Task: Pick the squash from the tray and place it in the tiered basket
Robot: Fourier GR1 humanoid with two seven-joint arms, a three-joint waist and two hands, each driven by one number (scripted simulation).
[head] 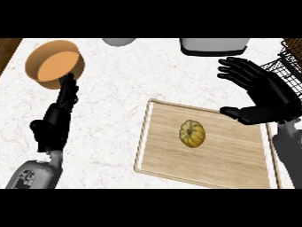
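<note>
The small yellow-green ribbed squash (pixel 192 134) lay on the light wooden rectangular tray (pixel 231 162), roughly at the tray's middle and at about four o'clock from the counter's centre. Nothing touched it.

The robot's right hand (pixel 271 99) hovered at about one o'clock from the squash, over the tray's far right corner. Its fingers were spread wide, its thumb was stretched toward the squash, and it held nothing. The dark wire tiered basket (pixel 292 66) stood just beyond that hand, at two o'clock in the view and partly cut off by the right edge.

The left hand (pixel 54 126) rested at nine o'clock with its fingers straight and pointing toward the round tan bowl (pixel 54 65) at eleven o'clock. It also held nothing.

By my judgement the step in hand was the reach, with the pick itself not yet made. The next move called for the right hand to come down toward seven o'clock and settle over the squash. It would then close thumb and fingers round the ribbed sides and lift clear of the tray's raised rim before any swing toward the basket
</note>
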